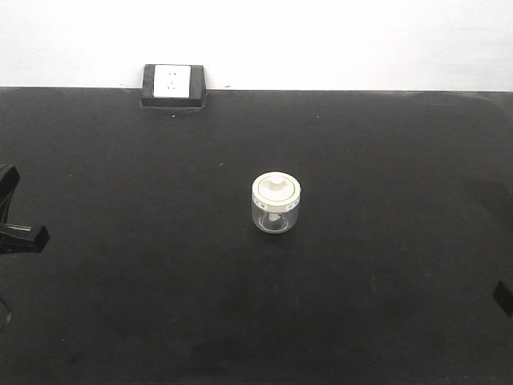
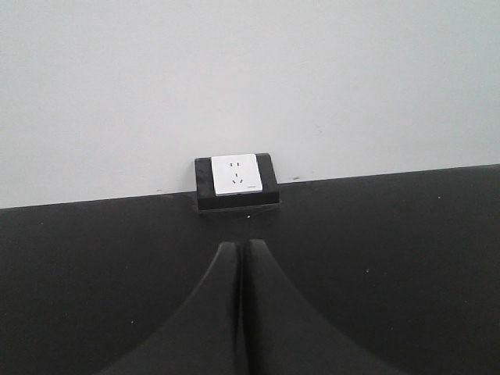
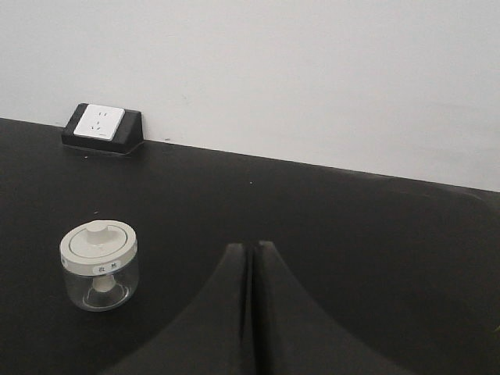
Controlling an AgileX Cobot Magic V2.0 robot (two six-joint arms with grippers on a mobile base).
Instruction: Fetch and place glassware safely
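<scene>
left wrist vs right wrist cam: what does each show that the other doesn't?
Only the left wrist view: nothing extra in the scene besides its own left pincer, jaws shut. It looks straight at the socket and has no jar in frame.

Only the right wrist view: the glass jar with its cream-white lid, upright on the table to the left of the shut right pincer.

Both: the wall socket, the black table, the white wall.

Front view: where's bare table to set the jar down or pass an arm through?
Nearly all of the black table is bare. Free patches: the wide stretches left and right of the glass jar, the near strip in front of it, and the band between it and the socket box at the far edge. Nowhere is crowded; both grippers sit shut at the near side edges.
</scene>
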